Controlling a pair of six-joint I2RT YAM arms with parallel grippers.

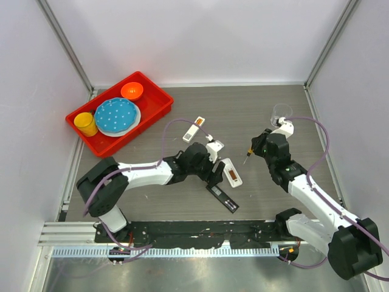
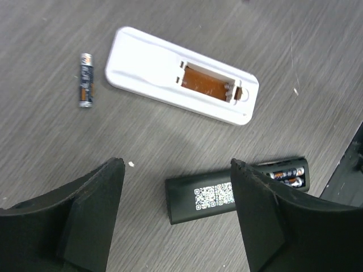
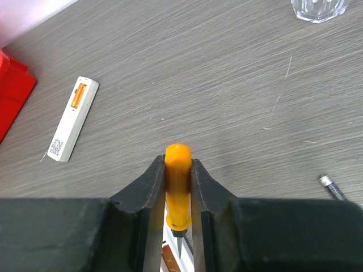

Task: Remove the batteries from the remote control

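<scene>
Left gripper point(image 2: 176, 170): fingers spread wide and holding nothing, poised over the table point(image 1: 255, 97) just on the near side of the open white remote point(image 2: 159, 79).
Right gripper point(image 3: 178, 164): clamped on the orange handle of a screwdriver point(image 3: 178, 192); in the top view it hangs to the right of the open white remote, apart from it.
Open white remote: lies back-up and flat, with its long axis diagonal in the left wrist view. Its battery bay point(image 2: 204, 84) is uncovered and shows an orange-brown floor with no cells in it.
Loose battery point(image 2: 85, 80): lies flat on the table just past the closed end of the open white remote, not touching it. Its long axis runs nearly up and down in the left wrist view, at an angle to the remote. The casing is dark with an orange band; its print is too small to read.
Black remote point(image 2: 193, 198): lies just beside the open white remote, on the side nearer the arm bases. It bears two white QR codes point(image 2: 214, 195).
Batteries point(image 2: 288, 177): two seated side by side in the black remote's open bay, lengthwise along its body.
Second white remote point(image 3: 72, 118): lies farther back than the open white remote. It has a QR label point(image 3: 56, 146) at one end and an orange slot at the other, contents unclear.
Clear cup point(image 3: 319, 8): well right of the open white remote, farther back.
Red tray point(image 1: 164, 100): far left and back of the open white remote. It holds a blue plate point(image 1: 115, 114), an orange bowl point(image 1: 132, 90) and a yellow cup point(image 1: 86, 123).
</scene>
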